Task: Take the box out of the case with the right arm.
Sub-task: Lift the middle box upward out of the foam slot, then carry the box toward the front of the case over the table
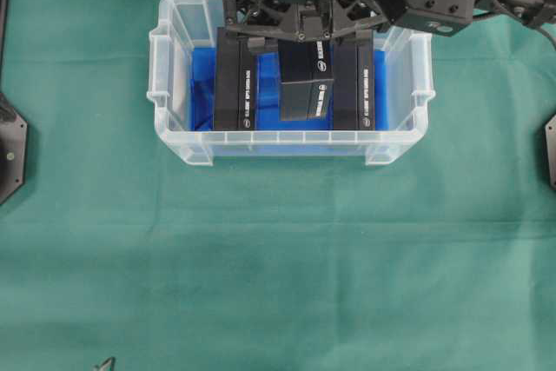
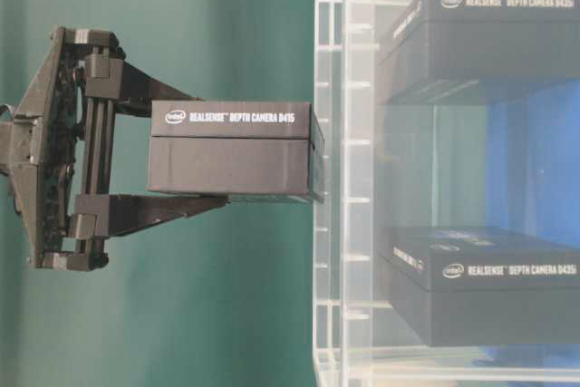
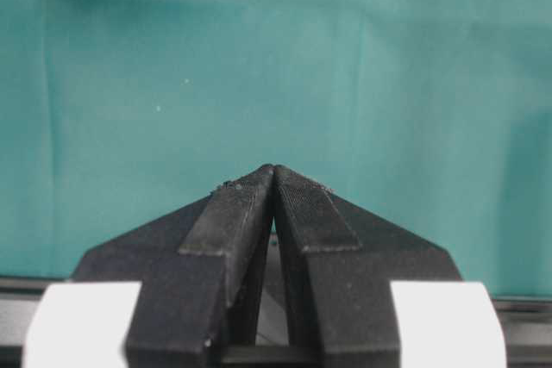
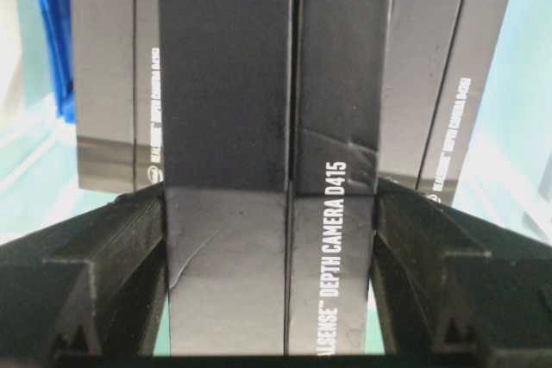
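My right gripper is shut on a black box printed "RealSense Depth Camera D415", one finger on each long side. The table-level view shows that box in the gripper just outside the rim of the clear case. From overhead it hangs over the middle of the case, above the blue sheet. The right wrist view has the box filling the space between the fingers of the gripper. My left gripper is shut on nothing over bare green cloth.
Two more black boxes stand in the case, one at the left and one at the right, either side of the held box. Green cloth covers the table. Dark arm bases sit at the left edge and the right edge.
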Robot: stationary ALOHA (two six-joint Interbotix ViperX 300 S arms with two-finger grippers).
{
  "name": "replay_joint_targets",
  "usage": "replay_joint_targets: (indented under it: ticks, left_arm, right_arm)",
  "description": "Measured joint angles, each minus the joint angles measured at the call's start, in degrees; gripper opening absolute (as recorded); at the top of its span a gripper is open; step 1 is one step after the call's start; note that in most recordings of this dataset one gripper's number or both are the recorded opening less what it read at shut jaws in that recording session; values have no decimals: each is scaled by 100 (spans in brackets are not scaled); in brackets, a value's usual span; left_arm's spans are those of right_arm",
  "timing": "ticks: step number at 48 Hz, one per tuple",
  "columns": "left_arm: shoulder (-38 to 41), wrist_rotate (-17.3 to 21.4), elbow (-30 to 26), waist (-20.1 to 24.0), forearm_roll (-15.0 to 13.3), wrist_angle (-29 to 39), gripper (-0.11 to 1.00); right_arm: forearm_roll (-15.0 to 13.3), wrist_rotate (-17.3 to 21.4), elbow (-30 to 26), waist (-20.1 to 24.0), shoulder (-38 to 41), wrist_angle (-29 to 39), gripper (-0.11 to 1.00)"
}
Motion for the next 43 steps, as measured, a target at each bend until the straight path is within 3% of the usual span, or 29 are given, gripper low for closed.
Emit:
replay_joint_targets:
  ticks: [37, 43]
  left_arm:
    - [26, 0, 0, 0, 9, 0, 2]
    - [26, 0, 0, 0, 9, 9, 2]
  right_arm:
    - [0, 18, 0, 26, 0, 18, 66]
    - [0, 264, 0, 158, 0, 70, 66]
